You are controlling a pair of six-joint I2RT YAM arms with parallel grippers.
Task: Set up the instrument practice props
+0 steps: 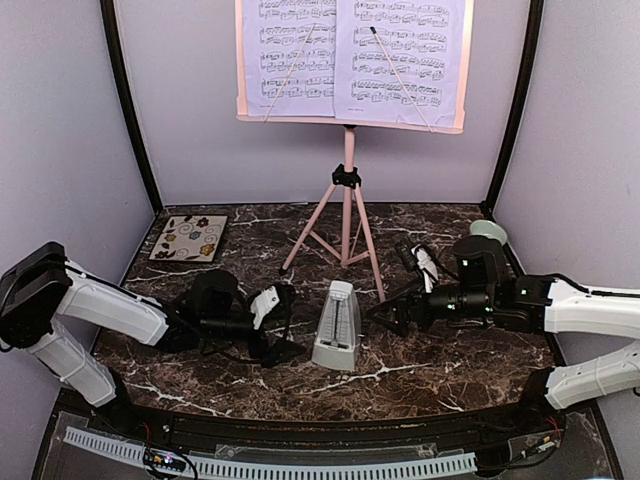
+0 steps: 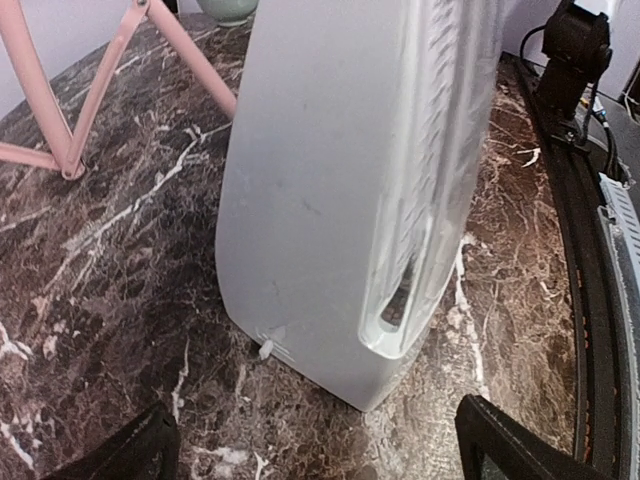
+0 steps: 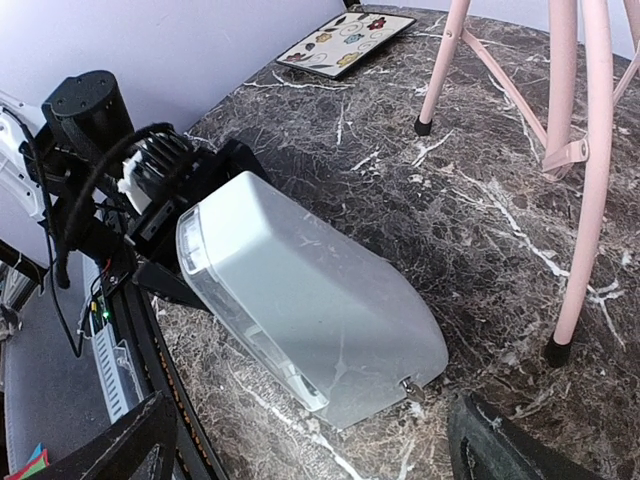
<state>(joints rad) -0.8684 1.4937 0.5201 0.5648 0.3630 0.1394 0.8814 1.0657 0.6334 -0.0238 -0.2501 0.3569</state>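
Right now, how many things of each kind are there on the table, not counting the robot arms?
music stand: 1
sheet-music pages: 2
metronome: 1
floral tile: 1
green bowl: 1
Total: 6

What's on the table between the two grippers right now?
The white metronome stands upright between the left gripper and the right gripper, both open and clear of it. The top view shows this, and each wrist view shows it too.
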